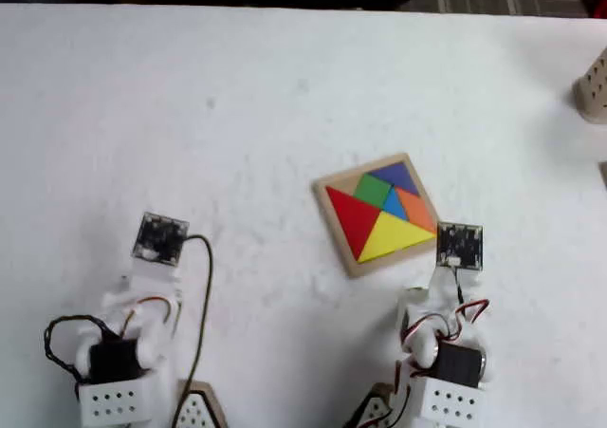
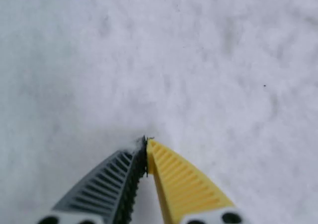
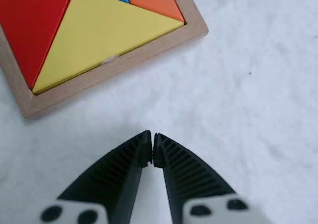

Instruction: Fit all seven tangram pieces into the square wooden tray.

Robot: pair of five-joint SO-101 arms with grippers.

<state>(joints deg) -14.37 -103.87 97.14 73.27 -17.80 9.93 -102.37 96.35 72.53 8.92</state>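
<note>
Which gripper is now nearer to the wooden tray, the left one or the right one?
Right. The right gripper sits shut just off the edge of the tray, by the yellow triangle. The left gripper is shut over the white table, well away from the tray.

Lighting is bright and even, from overhead. The white table (image 1: 285, 86) is near washed out across the middle of the high view, with a dark strip along the upper edge. Shadows are soft and faint: a thin band along the tray (image 3: 114, 67) rim and a grey smudge around the left pincer (image 2: 146, 154) tips.

A beige perforated object (image 1: 594, 91) stands far off on the white table (image 1: 237, 96).
</note>
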